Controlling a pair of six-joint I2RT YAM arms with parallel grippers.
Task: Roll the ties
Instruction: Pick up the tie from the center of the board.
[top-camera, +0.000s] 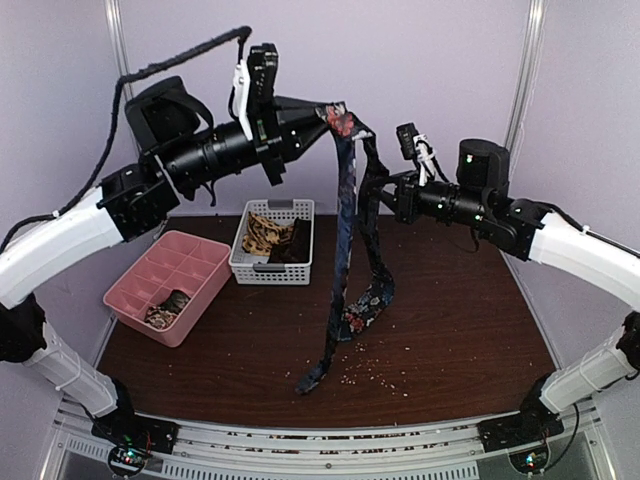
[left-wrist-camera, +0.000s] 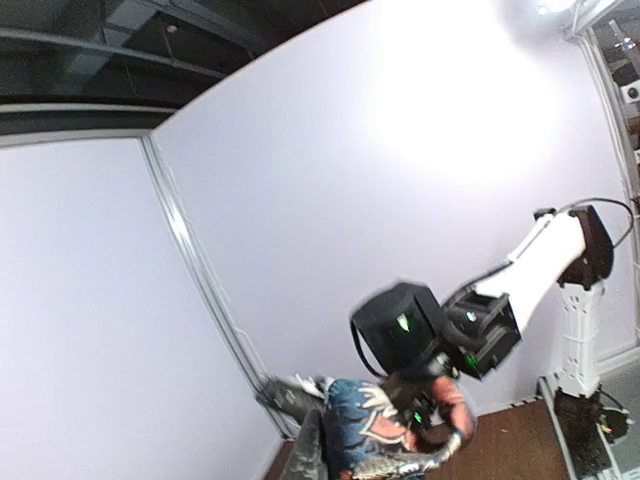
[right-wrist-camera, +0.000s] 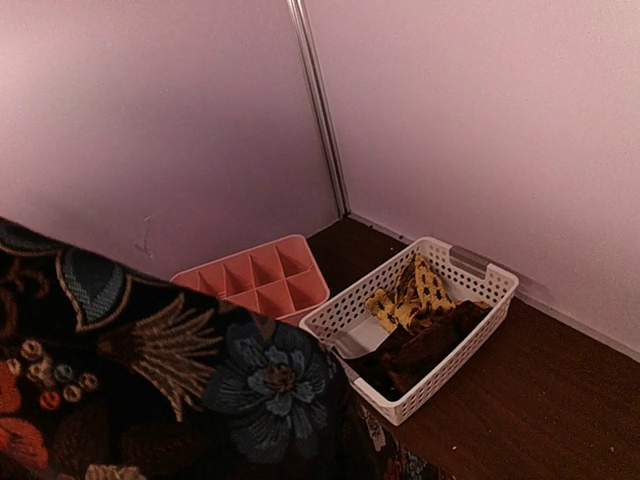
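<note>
Floral tie (top-camera: 345, 220) held high over worktop (top-camera: 460, 320), top end pinched in left fingers (top-camera: 322, 116), clamped on fabric. Hangs in two strands: one drops to a tip touching worktop at front; other bends past right fingers (top-camera: 383, 192), broad end resting mid-worktop. Right fingers at that strand, grip closed, wrist cam filled w/ fabric. High hold prob. to let tie hang straight, twists out, before laying flat to roll. Tan tie (top-camera: 262, 232) and brown tie (top-camera: 295, 243) loose in basket (top-camera: 270, 272), back left. Tray (top-camera: 190, 262) beside it; patterned bundle (top-camera: 168, 306) in a near compartment, poss. a rolled tie, too small to confirm. Judgement: rolling of floral tie not yet begun.
</note>
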